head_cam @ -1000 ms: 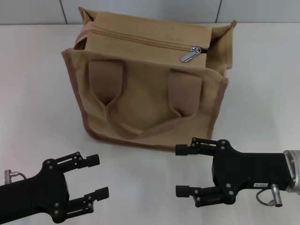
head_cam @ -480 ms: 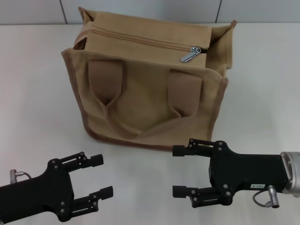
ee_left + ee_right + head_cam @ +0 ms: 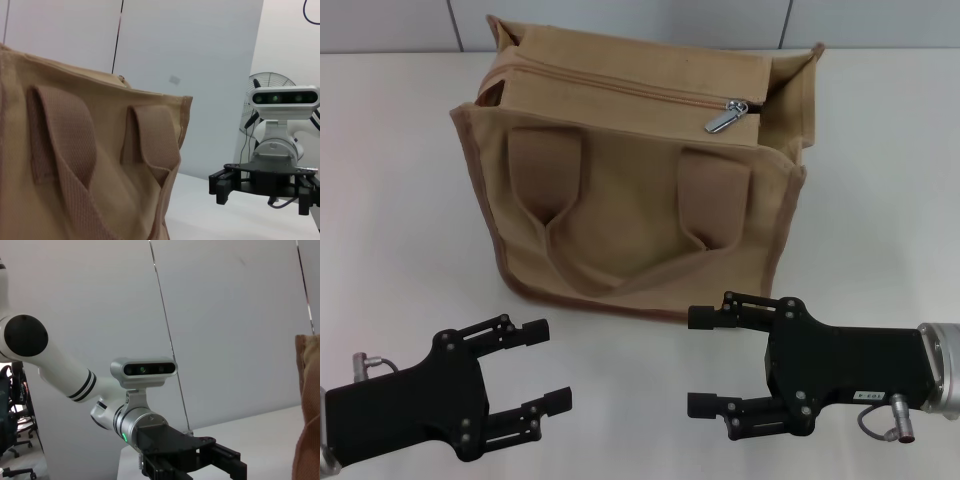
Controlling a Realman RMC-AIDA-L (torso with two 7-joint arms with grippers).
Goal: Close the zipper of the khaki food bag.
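The khaki food bag [image 3: 630,200] stood upright on the table, a boxy canvas tote with darker brown trim along its edges and one brown handle [image 3: 620,225] hanging flat against its near face, its loop drooping low on that side. Across its top ran the zipper [image 3: 620,88], a tan line from the left end towards the right. Its small shiny silver pull tab [image 3: 724,118] lay near the right end, tilted down over the top edge.

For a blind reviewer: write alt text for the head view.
A khaki food bag stands on a white table, its zipper pull near the right end. Left gripper and right gripper hover open in front, touching nothing.
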